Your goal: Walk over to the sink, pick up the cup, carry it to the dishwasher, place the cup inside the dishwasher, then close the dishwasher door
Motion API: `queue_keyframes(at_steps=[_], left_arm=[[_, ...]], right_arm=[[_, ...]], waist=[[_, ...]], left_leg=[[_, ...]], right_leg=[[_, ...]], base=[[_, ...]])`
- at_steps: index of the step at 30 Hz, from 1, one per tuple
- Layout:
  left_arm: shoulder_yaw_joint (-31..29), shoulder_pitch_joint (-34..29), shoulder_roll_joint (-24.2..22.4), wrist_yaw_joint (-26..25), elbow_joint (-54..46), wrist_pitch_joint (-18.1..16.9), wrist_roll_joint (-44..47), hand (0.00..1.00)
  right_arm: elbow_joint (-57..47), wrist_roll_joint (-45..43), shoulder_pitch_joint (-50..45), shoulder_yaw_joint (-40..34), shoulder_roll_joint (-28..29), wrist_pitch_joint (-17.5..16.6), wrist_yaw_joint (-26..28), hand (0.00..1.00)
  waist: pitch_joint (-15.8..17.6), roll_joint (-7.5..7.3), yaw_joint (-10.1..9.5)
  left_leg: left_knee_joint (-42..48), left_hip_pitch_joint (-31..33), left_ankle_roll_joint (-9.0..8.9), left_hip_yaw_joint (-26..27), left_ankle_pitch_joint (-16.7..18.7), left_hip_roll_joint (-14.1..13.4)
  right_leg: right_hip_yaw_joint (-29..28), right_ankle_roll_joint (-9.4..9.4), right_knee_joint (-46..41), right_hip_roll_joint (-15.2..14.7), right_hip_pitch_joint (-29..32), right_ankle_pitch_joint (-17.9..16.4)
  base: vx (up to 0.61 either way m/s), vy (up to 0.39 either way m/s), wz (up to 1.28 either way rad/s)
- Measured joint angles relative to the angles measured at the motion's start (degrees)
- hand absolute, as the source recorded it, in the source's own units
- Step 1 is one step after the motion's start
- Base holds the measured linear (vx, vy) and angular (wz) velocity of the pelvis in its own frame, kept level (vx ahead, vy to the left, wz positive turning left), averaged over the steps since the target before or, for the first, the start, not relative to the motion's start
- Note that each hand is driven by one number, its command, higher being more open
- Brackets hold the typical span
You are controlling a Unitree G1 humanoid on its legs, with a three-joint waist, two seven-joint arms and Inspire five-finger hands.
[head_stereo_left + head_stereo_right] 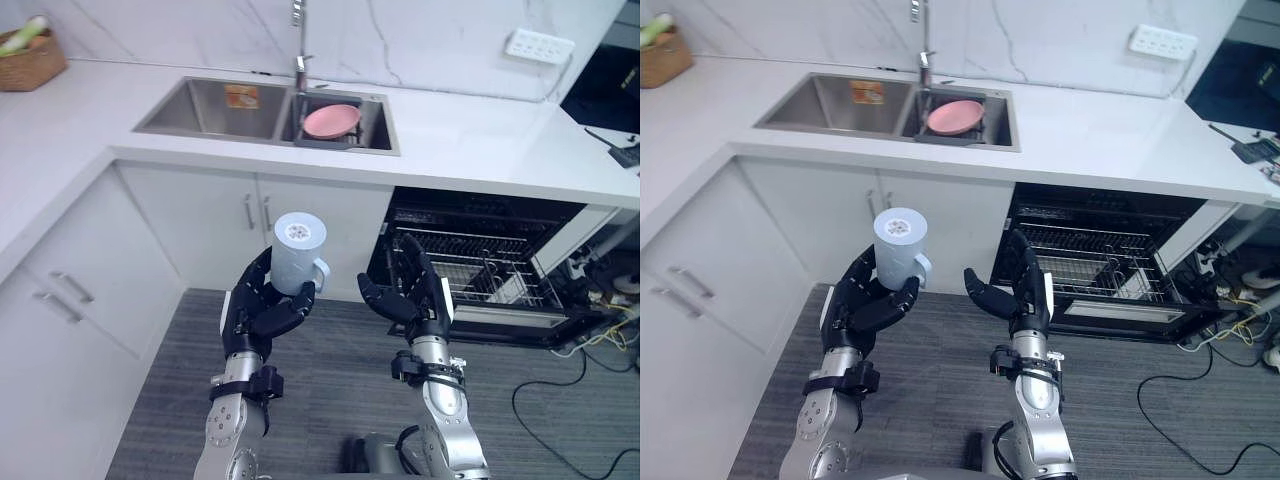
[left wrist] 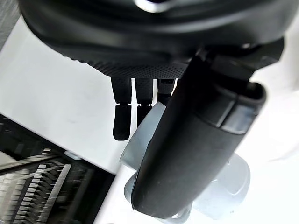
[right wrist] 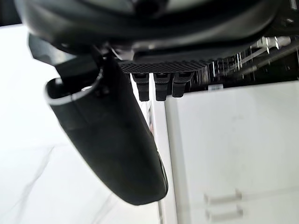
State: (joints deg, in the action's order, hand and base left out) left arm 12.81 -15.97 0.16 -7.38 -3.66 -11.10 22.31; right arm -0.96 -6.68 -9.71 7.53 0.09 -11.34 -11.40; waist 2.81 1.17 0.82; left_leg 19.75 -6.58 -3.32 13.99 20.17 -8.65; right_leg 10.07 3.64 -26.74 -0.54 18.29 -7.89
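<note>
Faces a white kitchen: a pale counter (image 1: pixel 470 140) bent in an L, with a steel double sink (image 1: pixel 200 105) sunk into it under a tap (image 1: pixel 298 40). In the left eye view, takes in a pink plate (image 1: pixel 331 120) lying in the sink's right basin, a wicker basket (image 1: pixel 30 60) at the counter's far left end and a wall socket (image 1: pixel 540 44) off to the right. Lower down, meets white cupboard doors (image 1: pixel 200 220) and, right of them, the dishwasher (image 1: pixel 480 260), door down and wire rack bared, above grey flooring (image 1: pixel 340 390). Holds the cup (image 1: pixel 298 255) aloft in the left hand (image 1: pixel 255 315), fingers and thumb curled round its lower part, flat round end up, handle on the side toward the right hand (image 1: pixel 415 295). Places it in the air before the cupboard doors, apart from the dishwasher. Holds the right hand empty beside it, palm inward, fingers loosely spread. In the right eye view, repeats that: cup (image 1: pixel 897 250) clasped on the left, bare open palm (image 1: pixel 1020 295) in front of the rack. In the left wrist view, lays the thumb (image 2: pixel 187 140) across the pale cup (image 2: pixel 229 186), fingers (image 2: pixel 120 121) wrapping behind. In the right wrist view, shows a thumb (image 3: pixel 107 140) and near-straight fingers (image 3: pixel 161 86) with nothing between them, a cupboard door beyond.
</note>
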Motion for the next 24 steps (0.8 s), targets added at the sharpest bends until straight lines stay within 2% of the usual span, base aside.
queue_keyframes(at_steps=[1, 2, 3, 4, 6, 7, 8, 9, 10, 12, 13, 14, 16, 17, 20, 21, 23, 24], left_arm=[[0.0, 0.8, -1.0, 0.0, 1.8, 0.8, -1.1, 0.3], [0.0, 1.0, -1.5, 0.0, 2.4, 1.2, -1.2, 0.3], [0.1, 0.7, -2.4, 0.0, 2.8, 2.0, -1.6, 0.3], [0.5, 0.4, -2.4, 0.3, 2.3, 1.9, -1.8, 0.3], [1.0, -0.7, -2.6, 0.9, 0.0, 1.7, -2.2, 0.3], [1.0, -0.8, -2.6, 1.2, -0.9, 1.7, -2.2, 0.3], [1.0, -0.8, -2.6, 1.3, -1.5, 1.3, -2.2, 0.3], [0.9, -1.0, -2.6, 1.4, -1.8, 0.8, -2.2, 0.3], [0.9, -1.1, -2.6, 1.4, -1.8, 0.8, -2.2, 0.3], [0.8, -1.8, -2.6, 1.3, -1.7, 0.8, -2.2, 0.3], [0.8, -2.1, -2.6, 1.3, -1.7, 0.8, -2.2, 0.3], [0.5, -2.6, -2.0, 1.2, -1.4, 0.8, -2.2, 0.3], [0.2, -1.8, -1.4, 1.1, -1.2, 0.8, -2.2, 0.3], [-0.3, -1.7, -1.3, 1.0, -1.2, 0.9, -2.2, 0.3], [-0.4, -2.1, -1.3, 0.5, -1.2, 0.9, -2.2, 0.3], [-0.4, -2.2, -1.2, 0.5, -1.5, 0.9, -2.2, 0.3], [-0.4, -2.8, -0.1, 0.5, -3.5, 0.9, -2.2, 0.3], [-0.3, -3.0, 0.1, 0.5, -3.7, 0.9, -2.3, 0.3]], right_arm=[[0.0, -0.1, -0.3, -0.5, -0.4, 0.1, 0.0, 0.9], [0.0, -0.3, -0.7, -0.7, -0.5, 0.1, -0.1, 0.9], [-1.3, -0.7, -2.6, -0.4, -0.4, 0.1, -0.2, 0.9], [-3.4, -0.9, -4.0, 0.0, -0.4, 0.1, -0.2, 0.9], [-7.9, -1.0, -5.3, 1.3, -0.3, -0.1, -0.2, 0.9], [-9.6, -1.0, -5.2, 1.8, -0.3, -0.3, -0.1, 0.9], [-10.8, -1.0, -4.9, 2.1, -0.3, -0.5, 0.1, 0.9], [-11.3, -1.0, -4.2, 2.2, -0.2, -1.1, 0.2, 0.9], [-11.3, -1.0, -4.2, 2.1, -0.2, -1.1, 0.1, 0.9], [-10.8, -1.0, -4.2, 1.8, -0.2, -1.2, 0.0, 0.9], [-9.7, -1.0, -4.0, 1.8, -0.5, -1.3, 0.0, 0.9], [-6.6, -1.0, -3.6, 2.0, -0.5, -1.2, 0.0, 0.9], [-4.1, -1.0, -3.5, 2.0, 0.2, -0.7, 0.0, 0.9], [-3.4, -1.0, -2.9, 2.1, 0.3, 0.2, 0.1, 0.9], [-3.5, -1.0, -2.8, 2.9, 0.3, 0.4, 0.5, 0.9], [-3.5, -0.9, -2.8, 3.0, 0.5, 0.4, 0.7, 0.9], [-3.5, -0.8, -2.5, 3.3, 1.6, 0.5, 1.5, 0.9], [-3.5, -0.7, -2.6, 3.4, 1.9, 0.6, 1.5, 0.9]], waist=[[0.1, 0.43, 0.4], [0.2, 0.45, 0.49], [0.6, 0.46, 0.27], [0.8, 0.69, -0.23], [0.6, 1.14, -1.26], [0.6, 1.13, -1.72], [0.6, 1.12, -2.26], [0.6, 1.07, -3.24], [0.7, 0.95, -3.47], [0.7, 0.88, -3.58], [0.5, 1.7, -3.7], [0.3, 0.56, -3.96], [0.1, -0.99, -3.23], [0.6, -1.69, -4.01], [0.6, -1.66, -4.24], [0.7, -1.73, -4.47], [1.6, -3.32, -4.61], [1.6, -3.31, -4.3]], left_leg=[[1.6, 0.1, -1.37, -1.3, -2.3, -0.8], [4.1, 0.6, -1.81, -1.8, -3.5, -1.3], [16.2, 3.7, -2.35, -3.2, -7.3, -3.1], [24.1, 6.1, -2.33, -3.3, -7.3, -4.3], [33.2, 11.7, -1.05, -3.2, -5.3, -5.6], [33.9, 14.3, -0.32, -3.1, -4.1, -6.2], [32.5, 16.6, 0.58, -3.1, -3.0, -6.6], [27.4, 19.5, 1.52, -4.1, -1.7, -6.5], [24.5, 20.2, 1.72, -4.8, -1.5, -6.1], [14.6, 21.3, 1.26, -8.4, -2.0, -3.3], [6.5, 20.5, -0.64, -12.2, -6.1, -1.2], [5.7, 18.5, -0.02, -11.2, -9.5, 0.8], [7.3, 19.2, 1.64, -10.3, -8.7, 2.7], [8.7, 19.2, 2.24, -8.7, -8.2, 3.4], [9.6, 17.4, 3.32, -6.7, -6.1, 4.6], [8.9, 15.8, 3.62, -5.6, -4.8, 4.5], [7.4, 11.4, 4.65, -1.8, -3.2, 4.5], [7.1, 10.5, 4.76, -1.1, -2.8, 4.5]], right_leg=[[0.7, 0.7, 1.8, 0.9, -1.6, -0.5], [0.9, 0.74, 3.2, 1.2, -3.4, -0.5], [0.6, 0.86, 7.5, 1.9, -9.6, -0.6], [0.0, 1.01, 9.6, 2.2, -12.9, -0.7], [-1.6, 1.11, 13.0, 2.5, -17.5, -0.8], [-2.4, 1.09, 14.4, 2.5, -18.8, -0.8], [-3.5, 0.83, 15.2, 2.5, -19.8, -0.9], [-5.5, -0.45, 15.7, 2.1, -20.7, -1.8], [-6.2, -0.85, 15.5, 1.8, -21.1, -2.3], [-8.2, -2.68, 13.4, 0.3, -21.2, -4.6], [-9.9, -4.36, 10.5, -0.4, -20.2, -7.0], [-12.2, -5.63, 8.7, -1.8, -20.3, -8.8], [-14.0, -6.41, 9.2, -4.1, -20.3, -9.3], [-15.2, -6.98, 9.2, -5.0, -20.2, -9.4], [-16.9, -7.64, 6.6, -6.6, -19.8, -9.3], [-17.6, -8.91, 2.0, -6.5, -18.0, -9.7], [-16.9, -12.62, -14.4, -8.0, -11.1, -9.5], [-15.7, -12.42, -16.4, -8.6, -10.0, -9.7]], base=[[0.38, -0.08, 0.03], [0.55, -0.123, 0.08], [0.44, -0.081, 0.03], [0.42, -0.047, -0.09], [0.33, 0.053, -0.35], [0.29, 0.075, -0.46], [0.24, 0.135, -0.62], [0.22, 0.16, -0.6], [0.25, 0.242, -0.62], [0.19, 0.282, -0.44], [0.24, 0.396, -0.68], [0.17, 0.273, -0.56], [0.26, 0.333, -0.21], [0.27, 0.322, -0.27], [0.17, 0.186, -0.39], [0.14, 0.146, -0.6], [0.11, 0.104, -0.73], [0.09, 0.039, -0.65]])
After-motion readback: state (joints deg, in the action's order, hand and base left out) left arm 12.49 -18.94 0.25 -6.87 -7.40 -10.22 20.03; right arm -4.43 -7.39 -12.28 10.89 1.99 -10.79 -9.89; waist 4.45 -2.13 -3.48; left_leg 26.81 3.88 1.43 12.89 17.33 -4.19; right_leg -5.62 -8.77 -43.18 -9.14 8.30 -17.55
